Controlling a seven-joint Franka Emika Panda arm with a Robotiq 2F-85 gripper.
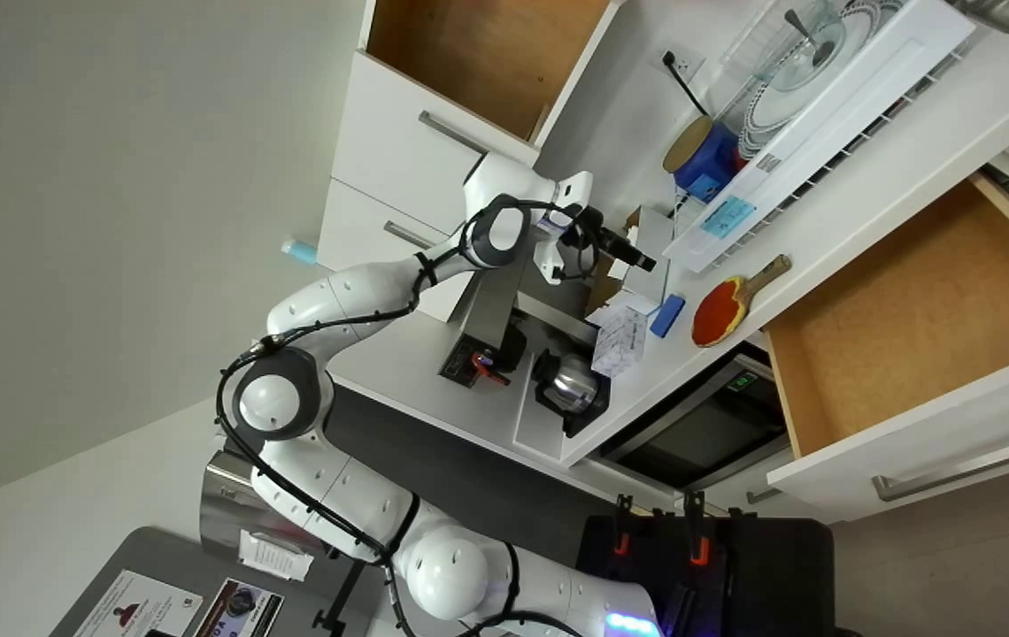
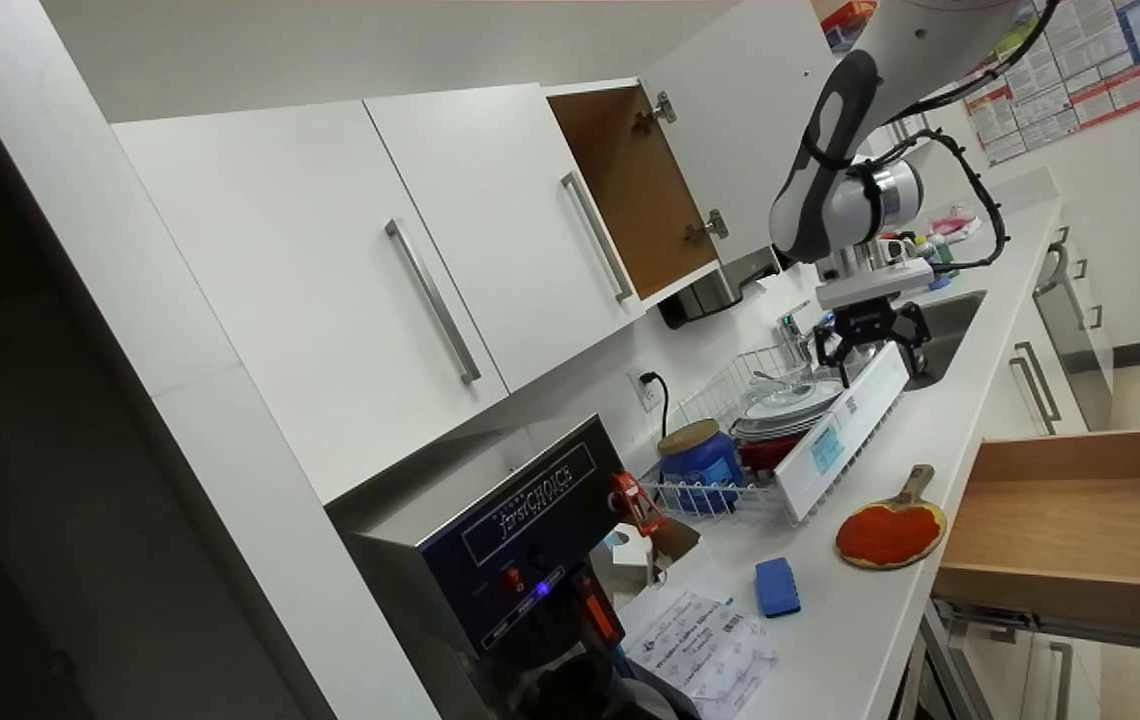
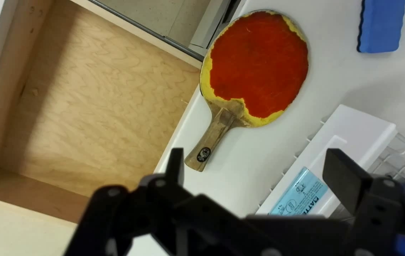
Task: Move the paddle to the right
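Kitchen, fitted with white cabinets (image 2: 260,280) above a white tabletop (image 2: 855,640). The paddle (image 2: 890,537) lies flat on the tabletop with its orange-red face up, in an exterior view at the right-hand edge, just beside a pulled-out drawer (image 2: 1080,530) with a wood interior. The paddle's handle (image 2: 916,484) points to the far side. In the wrist view the rim meets the line of the edge; overhang could not be confirmed. A blue block (image 2: 778,587) lies to the left and nearer, apart from the paddle. Left of and beyond the paddle stands a dish rack (image 2: 748,498) holding plates (image 2: 775,428) and a blue container (image 2: 700,465) with a tan lid (image 2: 688,437); along its right side runs a white panel (image 2: 865,410) bearing a light-blue label (image 2: 827,449). Robot arm (image 1: 372,287): 2 black fingers (image 3: 344,177), set wide with a broad gap between them as seen in the wrist view. There, the handle's end shows close to 1 of them, yet both exterior views place the fingers raised above the tabletop and apart from the paddle.
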